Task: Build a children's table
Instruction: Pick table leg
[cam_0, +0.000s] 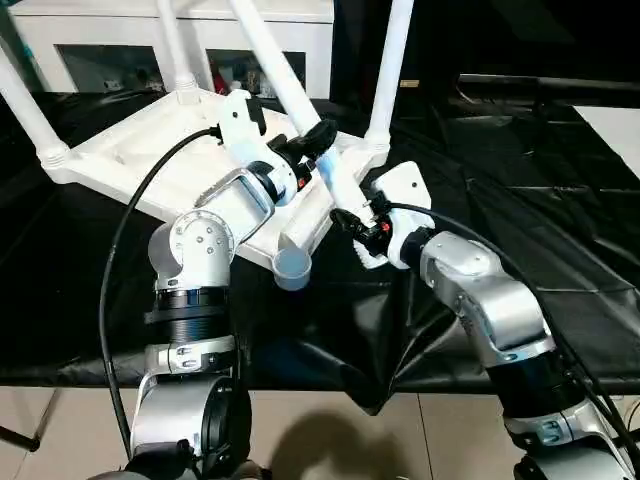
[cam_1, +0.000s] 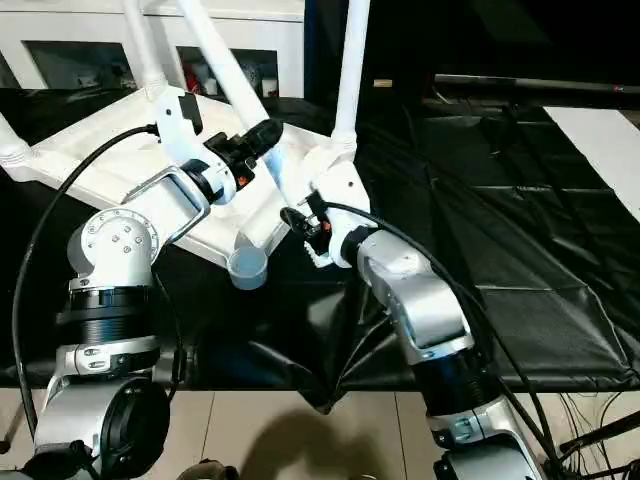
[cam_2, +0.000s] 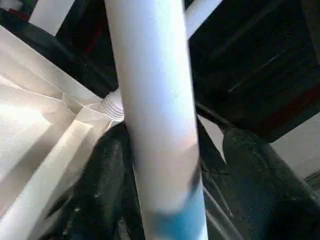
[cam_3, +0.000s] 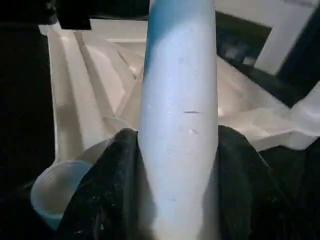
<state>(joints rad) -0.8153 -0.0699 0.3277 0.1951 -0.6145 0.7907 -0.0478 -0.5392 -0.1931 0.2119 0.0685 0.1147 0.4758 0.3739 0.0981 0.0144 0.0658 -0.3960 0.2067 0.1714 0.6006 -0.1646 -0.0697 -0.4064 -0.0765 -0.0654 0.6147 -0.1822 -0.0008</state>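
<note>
Both grippers, left (cam_0: 318, 140) and right (cam_0: 348, 222), clasp the fourth leg (cam_0: 335, 175), which next needs seating into the tabletop's (cam_0: 150, 160) empty socket (cam_0: 291, 266).

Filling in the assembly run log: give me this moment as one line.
stage: fourth leg going toward empty corner socket | right gripper: shut on leg | left gripper: around leg | tabletop: upside down, three legs up

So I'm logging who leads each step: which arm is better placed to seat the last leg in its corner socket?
Probably the right. The right gripper clamps the loose leg at its lower end, nearest the empty socket; the left gripper straddles it higher up.
</note>
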